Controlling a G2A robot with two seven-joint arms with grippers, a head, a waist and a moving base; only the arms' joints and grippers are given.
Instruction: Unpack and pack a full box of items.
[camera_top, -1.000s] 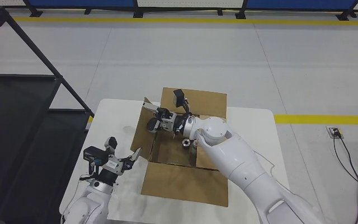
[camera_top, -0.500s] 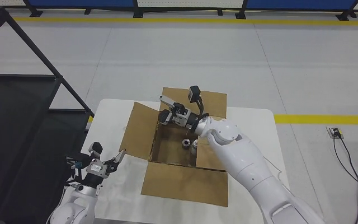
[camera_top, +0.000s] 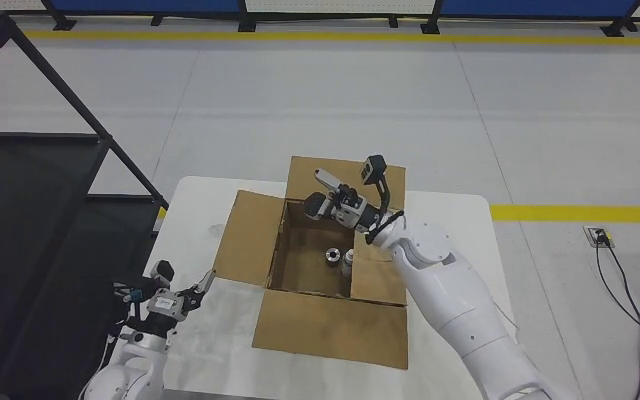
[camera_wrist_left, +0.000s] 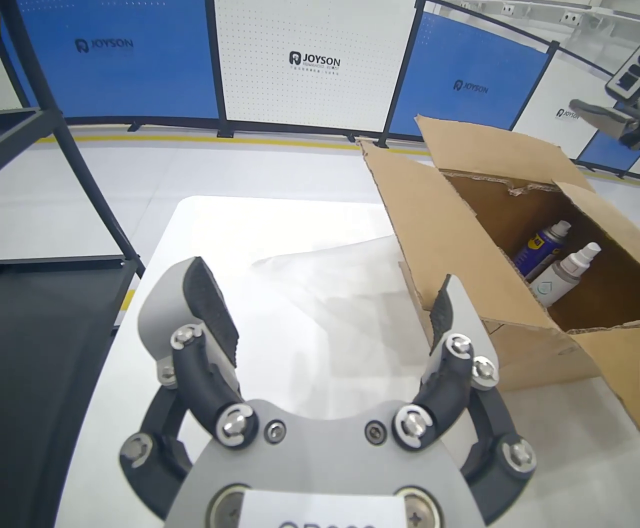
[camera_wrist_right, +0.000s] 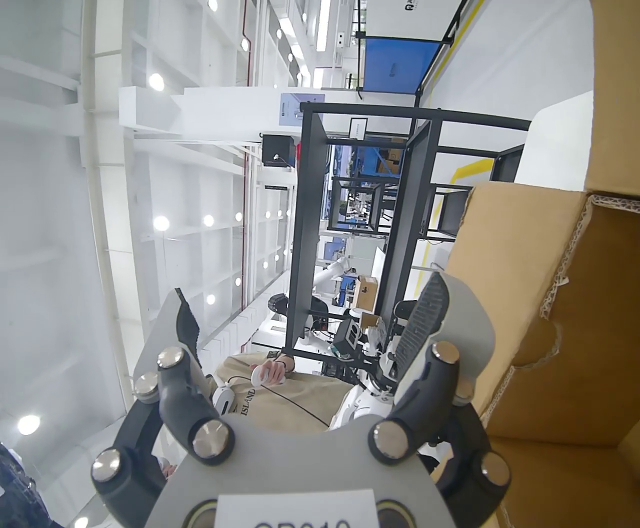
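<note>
The white table (camera_top: 450, 220) stands on a pale grey floor crossed by a yellow line (camera_top: 560, 212). A black rack (camera_top: 50, 250) stands beyond the left gripper's outer side, and blue and white panels (camera_wrist_left: 310, 60) close the room far ahead of it. The left gripper (camera_top: 200, 287) (camera_wrist_left: 322, 285) hangs over bare table with its fingers spread and nothing between them. The open cardboard box (camera_top: 330, 325) (camera_wrist_left: 425, 200) is just ahead and to its right. The right gripper (camera_top: 315, 192) (camera_wrist_right: 307, 295) is also spread and empty above the box's far wall. Below it inside stand a blue spray can (camera_wrist_left: 542, 245) and a white spray bottle (camera_wrist_left: 565, 275). The box wall hides their lower halves, and an inward-folded flap (camera_top: 378, 280) covers part of the box floor.
</note>
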